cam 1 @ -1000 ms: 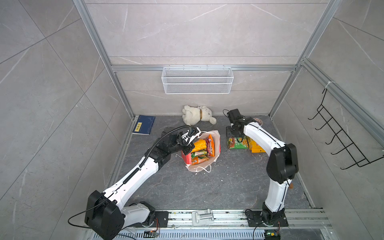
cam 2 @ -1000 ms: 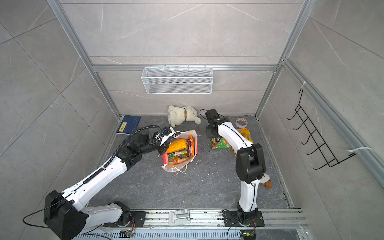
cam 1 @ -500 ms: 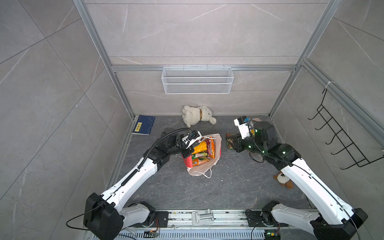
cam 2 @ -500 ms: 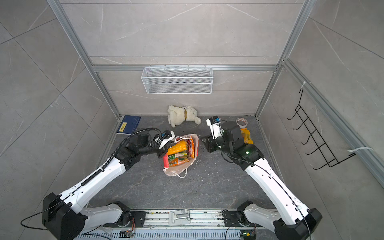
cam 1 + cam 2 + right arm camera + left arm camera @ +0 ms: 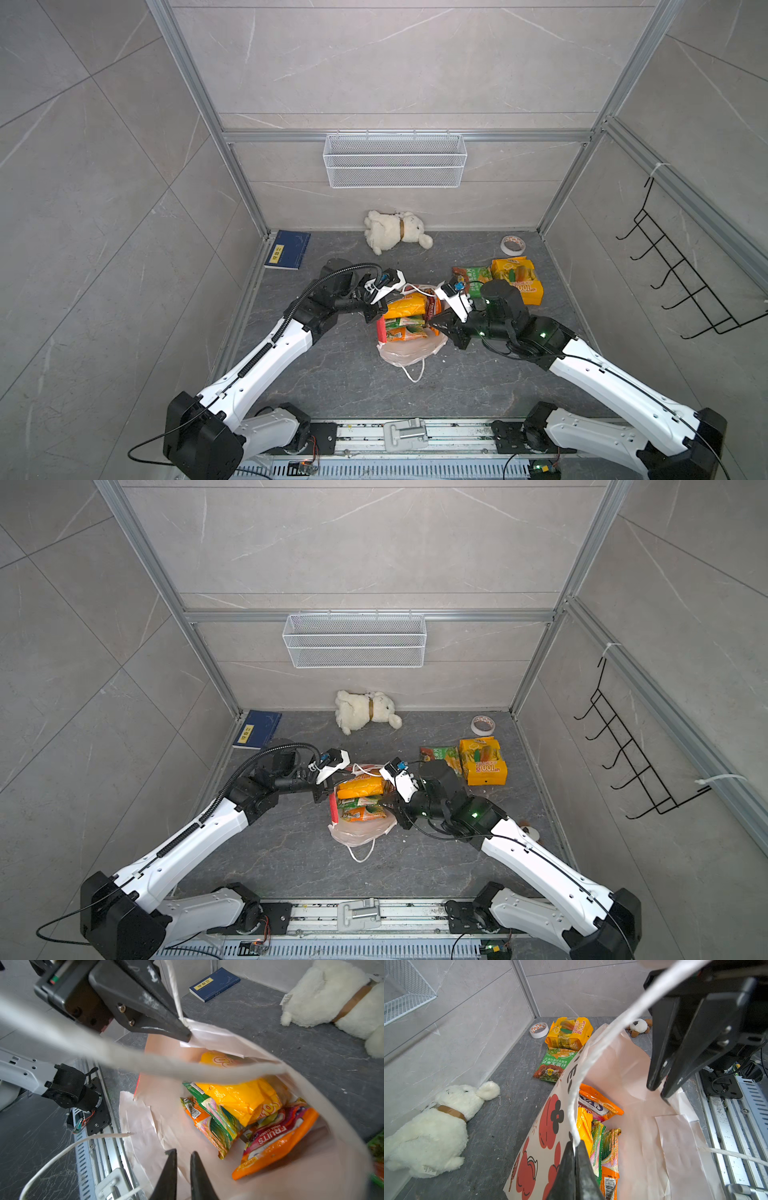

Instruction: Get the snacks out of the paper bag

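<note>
L gripper (image 5: 574,1144) pinches paper bag (image 5: 409,353) rim, both arms stretched low over floor (image 5: 332,374) centre.
R gripper (image 5: 184,1152) at opposite rim, jaws nearly together, grip unclear. Several snacks (image 5: 239,1095) inside crumpled bag; two packets (image 5: 515,278) lie outside on floor.

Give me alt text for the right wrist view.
Looking into an open paper bag holding yellow, green and pink-orange snack packets. The right gripper, jaws slightly apart and empty, sits at its mouth; the left gripper pinches its rim. A blue book and white plush lie beyond.
</note>
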Available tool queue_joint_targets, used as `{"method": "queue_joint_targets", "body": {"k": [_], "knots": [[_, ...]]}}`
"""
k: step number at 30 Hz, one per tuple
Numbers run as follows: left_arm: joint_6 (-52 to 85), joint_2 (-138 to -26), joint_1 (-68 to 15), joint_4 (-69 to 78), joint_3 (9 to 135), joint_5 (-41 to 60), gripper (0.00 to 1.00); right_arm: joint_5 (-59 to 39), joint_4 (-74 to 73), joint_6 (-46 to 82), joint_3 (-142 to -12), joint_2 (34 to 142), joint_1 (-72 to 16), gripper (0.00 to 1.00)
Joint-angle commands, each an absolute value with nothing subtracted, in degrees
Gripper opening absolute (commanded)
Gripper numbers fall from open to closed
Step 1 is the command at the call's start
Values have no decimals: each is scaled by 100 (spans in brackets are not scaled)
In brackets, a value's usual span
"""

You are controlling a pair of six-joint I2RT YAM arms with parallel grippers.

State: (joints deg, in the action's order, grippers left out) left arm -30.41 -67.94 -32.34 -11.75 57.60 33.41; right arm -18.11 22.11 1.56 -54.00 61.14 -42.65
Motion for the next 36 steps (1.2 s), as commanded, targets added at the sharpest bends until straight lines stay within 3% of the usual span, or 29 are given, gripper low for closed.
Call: {"method": "queue_joint_targets", "body": {"k": [1,11,15,18,23,27,36], "knots": [[-3041,-6609,-3280,-984,5871,3576,0,-1012,2135,190,-5586,6368,-4390,12],[-2935,-6583,-3285,-697,5871,2896,0,-176,1991,980,-5808,5530,-4380,28],[-2954,-6598,-3281,-712,5935,2928,0,313,2305,1280,-5871,5387,-4221,21],[-2953,-6601,-3282,-713,5939,2929,0,136,2444,1870,-5621,5395,-3600,0],[-2936,-6596,-3280,-668,5915,2929,0,-1041,2148,2982,-4508,5506,-2054,0],[-2901,-6636,-3283,-646,5949,2918,0,-1252,1940,3105,-3978,6160,-2039,0],[-2842,-6749,-3280,-474,5933,2910,0,-1292,-222,3971,-3121,7795,-2506,0]]}}
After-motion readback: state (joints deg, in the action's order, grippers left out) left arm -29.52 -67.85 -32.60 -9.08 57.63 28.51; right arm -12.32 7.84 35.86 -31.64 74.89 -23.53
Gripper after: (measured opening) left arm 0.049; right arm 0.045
